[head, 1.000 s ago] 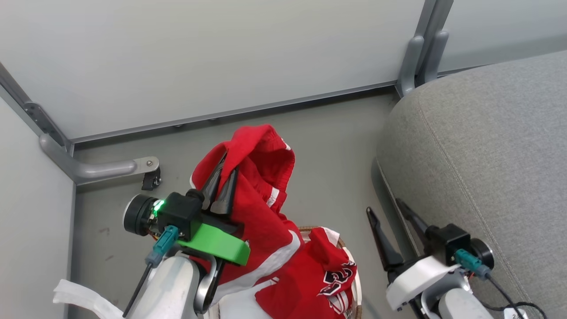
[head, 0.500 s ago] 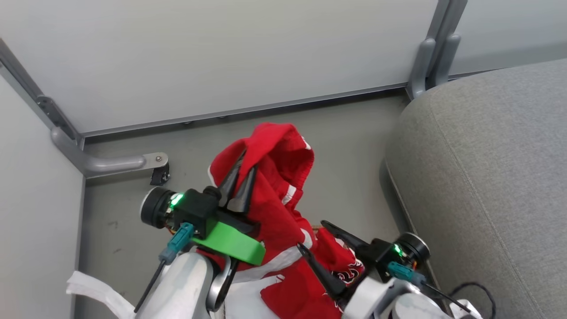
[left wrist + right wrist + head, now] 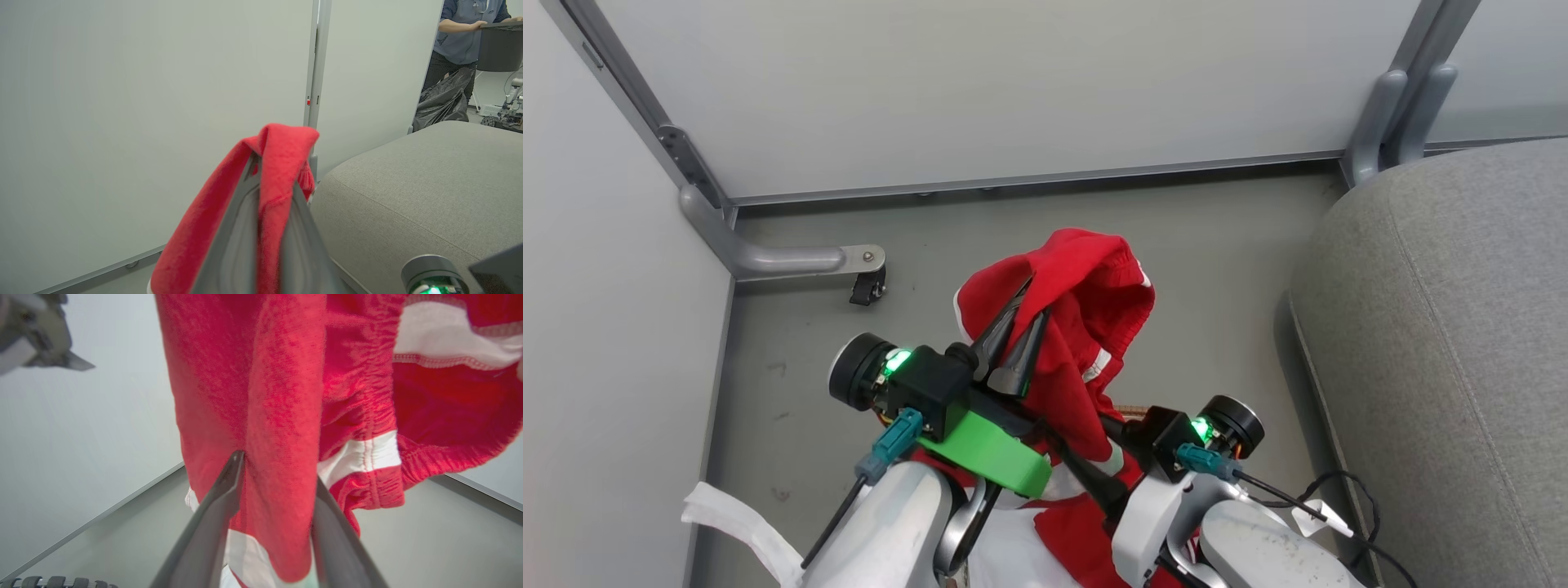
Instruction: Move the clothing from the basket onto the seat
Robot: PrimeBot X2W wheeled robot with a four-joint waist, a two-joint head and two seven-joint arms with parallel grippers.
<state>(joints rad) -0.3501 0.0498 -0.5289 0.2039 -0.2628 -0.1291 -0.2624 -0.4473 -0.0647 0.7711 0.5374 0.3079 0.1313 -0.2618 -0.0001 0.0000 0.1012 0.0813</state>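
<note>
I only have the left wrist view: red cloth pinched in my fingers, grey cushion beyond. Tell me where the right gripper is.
Observer: In the right wrist view, the right gripper has its two dark fingers standing apart on either side of a hanging fold of the bright red sports garment with white trim.
Operator: Report whether the cloth is off the ground.
Observer: The head view shows it draped from the shut left gripper, hanging over the grey floor. Its lower end is hidden.
Operator: Give me the side for the drop.
Observer: In the head view, the large grey fabric sofa cushion lies to the robot's right of the garment, apart from it.
</note>
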